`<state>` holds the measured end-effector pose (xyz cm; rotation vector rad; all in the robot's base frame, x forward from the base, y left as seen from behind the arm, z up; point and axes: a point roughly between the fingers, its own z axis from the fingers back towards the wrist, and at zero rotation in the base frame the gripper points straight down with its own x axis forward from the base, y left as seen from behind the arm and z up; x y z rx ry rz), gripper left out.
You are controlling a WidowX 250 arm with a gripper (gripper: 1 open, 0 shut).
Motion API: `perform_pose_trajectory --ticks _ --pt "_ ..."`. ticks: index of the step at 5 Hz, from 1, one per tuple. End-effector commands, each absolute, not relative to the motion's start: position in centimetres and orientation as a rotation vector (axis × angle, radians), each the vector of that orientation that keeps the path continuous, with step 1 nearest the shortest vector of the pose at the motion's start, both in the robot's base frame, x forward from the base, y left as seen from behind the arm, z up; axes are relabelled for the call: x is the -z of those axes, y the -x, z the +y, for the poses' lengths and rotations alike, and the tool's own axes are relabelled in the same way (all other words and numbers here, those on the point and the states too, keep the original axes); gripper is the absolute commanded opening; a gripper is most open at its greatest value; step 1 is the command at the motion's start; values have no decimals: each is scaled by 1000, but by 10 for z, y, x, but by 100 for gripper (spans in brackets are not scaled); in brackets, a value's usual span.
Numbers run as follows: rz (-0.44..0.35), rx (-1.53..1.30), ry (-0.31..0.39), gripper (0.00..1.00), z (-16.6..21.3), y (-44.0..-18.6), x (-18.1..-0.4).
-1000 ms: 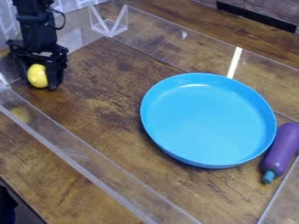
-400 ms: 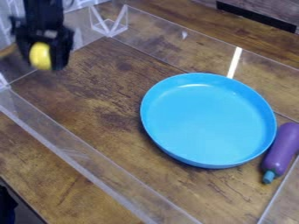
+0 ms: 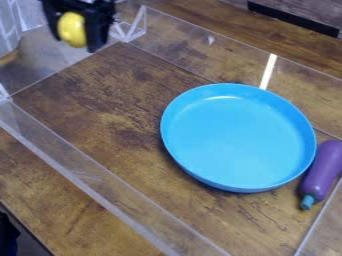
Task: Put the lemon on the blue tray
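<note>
The lemon (image 3: 71, 29) is a small bright yellow fruit held in the air at the top left of the camera view. My black gripper (image 3: 74, 28) is shut on it, pointing down, with a finger on each side of the fruit. It hangs well above the wooden table, up and to the left of the blue tray (image 3: 238, 135). That tray is a large round sky-blue dish lying flat on the table at centre right, with nothing in it.
A purple eggplant-shaped toy (image 3: 322, 171) lies just past the tray's right rim. Clear plastic walls (image 3: 80, 175) border the wooden table along the left and front. A clear stand (image 3: 130, 22) is at the top, right of the gripper.
The gripper has lifted the lemon off the table at the left and carried it up and to the right. The tray and the purple toy have not moved.
</note>
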<state>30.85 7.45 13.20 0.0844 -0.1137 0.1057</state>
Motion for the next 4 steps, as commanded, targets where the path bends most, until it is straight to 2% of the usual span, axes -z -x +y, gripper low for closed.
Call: perform_pose_trajectory --ticks 1,3,4 --pt "-207 -66 -82 0 42 -320 -159" --pt "-209 22 -70 0 -35 -321 -144" --pt "-206 124 -63 0 -76 -323 -146"
